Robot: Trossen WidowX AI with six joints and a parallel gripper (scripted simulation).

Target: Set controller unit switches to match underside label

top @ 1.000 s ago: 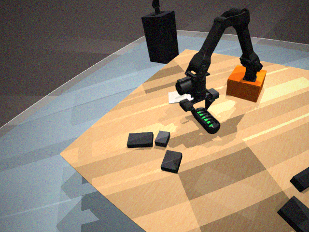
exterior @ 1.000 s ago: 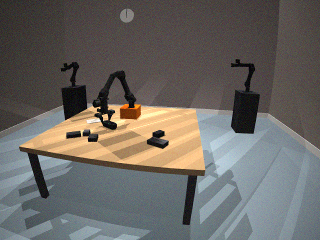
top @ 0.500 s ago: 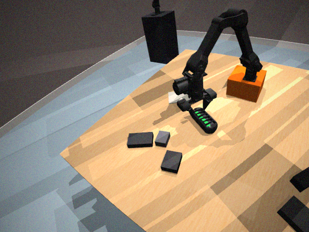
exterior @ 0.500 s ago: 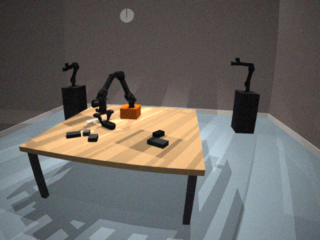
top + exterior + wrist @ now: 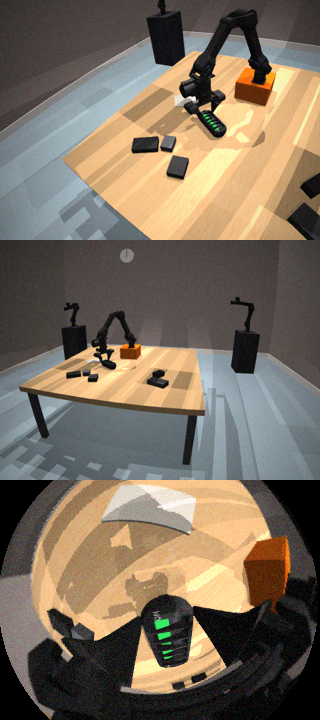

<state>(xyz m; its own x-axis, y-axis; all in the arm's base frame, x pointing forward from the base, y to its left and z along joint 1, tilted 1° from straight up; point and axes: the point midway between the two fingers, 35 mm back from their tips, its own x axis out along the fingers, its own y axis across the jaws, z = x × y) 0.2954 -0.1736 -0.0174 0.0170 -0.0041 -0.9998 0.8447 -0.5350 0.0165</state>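
Note:
The dark controller unit [image 5: 212, 124] [image 5: 109, 365] [image 5: 163, 636] is close to the bench with its switch side up; whether its base touches the bench I cannot tell. It looks slightly tilted in the top view. Green shows on several rockers along one side of the row; exact switch positions are too small to read surely. Pale lettering shows at one end in the wrist view. The label underneath is hidden. My gripper [image 5: 206, 112] [image 5: 105, 360] [image 5: 167, 614] is shut on the unit, with a fingertip against each side near that end.
A white sheet [image 5: 179, 100] [image 5: 150, 505] lies behind the gripper. The orange base block [image 5: 250, 93] [image 5: 129, 353] [image 5: 261, 580] carries the arm. Dark blocks [image 5: 145, 144] [image 5: 168, 143] [image 5: 177, 167] lie toward the near left edge. Two more dark modules [image 5: 158, 373] [image 5: 157, 382] lie to the right.

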